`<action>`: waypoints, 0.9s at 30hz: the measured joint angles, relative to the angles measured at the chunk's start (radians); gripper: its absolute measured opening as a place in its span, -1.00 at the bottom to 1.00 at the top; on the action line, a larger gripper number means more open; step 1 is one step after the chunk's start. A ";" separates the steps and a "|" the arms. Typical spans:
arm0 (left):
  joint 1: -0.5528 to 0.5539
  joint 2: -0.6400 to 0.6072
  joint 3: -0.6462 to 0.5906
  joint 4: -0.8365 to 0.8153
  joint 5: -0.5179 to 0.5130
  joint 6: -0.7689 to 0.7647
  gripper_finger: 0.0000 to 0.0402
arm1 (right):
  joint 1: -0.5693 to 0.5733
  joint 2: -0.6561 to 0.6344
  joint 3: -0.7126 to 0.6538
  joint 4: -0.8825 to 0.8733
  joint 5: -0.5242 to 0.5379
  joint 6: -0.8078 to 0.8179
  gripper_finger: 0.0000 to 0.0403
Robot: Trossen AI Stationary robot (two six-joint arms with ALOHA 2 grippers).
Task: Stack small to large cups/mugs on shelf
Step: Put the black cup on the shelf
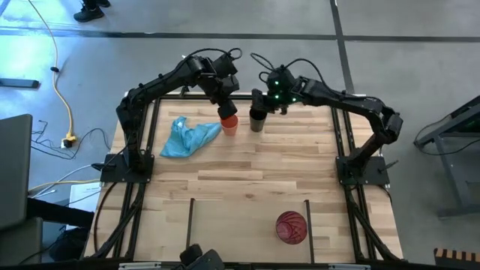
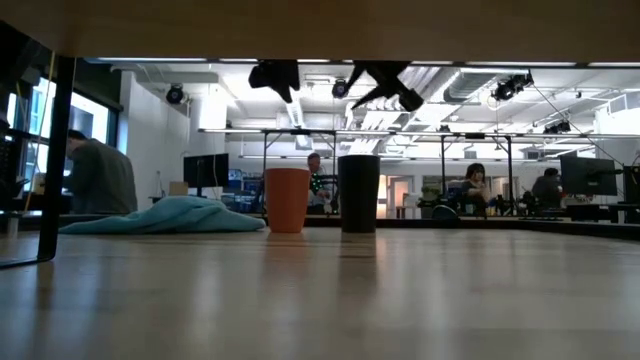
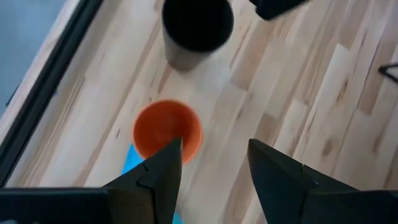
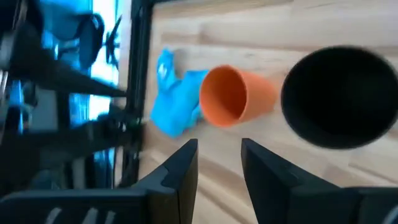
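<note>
Cups stand at the far side of the worktop [image 1: 247, 172] in the high view: the orange cup [image 1: 229, 124] upright with the black cup [image 1: 257, 122] just beside it, mouths up, long axes vertical. The left claw [image 1: 227, 110] hangs right over the orange cup; the right claw [image 1: 260, 105] hangs over the black cup. The blue cloth [image 1: 187, 137] lies beside the orange cup, on the side away from the black cup. The red-pink cup [image 1: 292, 227] sits well apart from the orange cup, at the near edge on the shelf [image 1: 247, 217], between two thin black bars, its mouth facing up.

Low view: orange cup [image 2: 287, 200] and black cup [image 2: 359, 193] stand upright side by side, not touching, the cloth [image 2: 165, 216] near the orange cup. Both claws hang above them, clear of the rims; people sit at desks in the room behind.

Left wrist view: the left claw [image 3: 214, 165] has its fingers [image 3: 163, 169] spread apart, empty, above the orange cup [image 3: 166, 129], with the black cup [image 3: 197, 30] beyond.

Right wrist view: the right claw [image 4: 219, 160] has its fingers [image 4: 184, 163] parted, holding nothing; orange cup [image 4: 236, 96] and black cup [image 4: 339, 96] lie ahead, the cloth [image 4: 177, 102] past the orange cup.
</note>
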 joint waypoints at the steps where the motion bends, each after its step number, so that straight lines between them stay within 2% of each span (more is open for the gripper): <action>1: 0.000 0.000 0.000 -0.017 0.000 0.011 -0.15 | 0.004 0.004 0.000 0.000 0.023 0.019 -0.43; 8: 0.000 0.000 0.000 -0.079 0.000 0.089 -0.15 | 0.021 0.012 0.000 -0.165 0.173 0.068 -0.43; 12: 0.000 0.000 0.000 -0.063 0.002 0.148 -0.15 | 0.038 0.012 0.000 -0.179 0.192 0.100 -0.43; 15: 0.000 -0.001 0.000 0.011 0.011 0.184 -0.15 | 0.053 0.011 0.000 -0.177 0.211 0.101 -0.43; 21: -0.001 -0.002 -0.026 0.230 0.011 0.156 -0.15 | 0.079 0.010 0.000 -0.215 0.211 0.077 -0.43; 25: 0.005 0.009 -0.072 0.300 0.013 0.089 -0.15 | 0.089 0.001 0.000 -0.238 0.219 0.041 -0.43; 27: 0.014 0.036 -0.087 0.284 0.028 0.058 -0.15 | 0.096 -0.015 0.000 -0.239 0.217 0.023 -0.43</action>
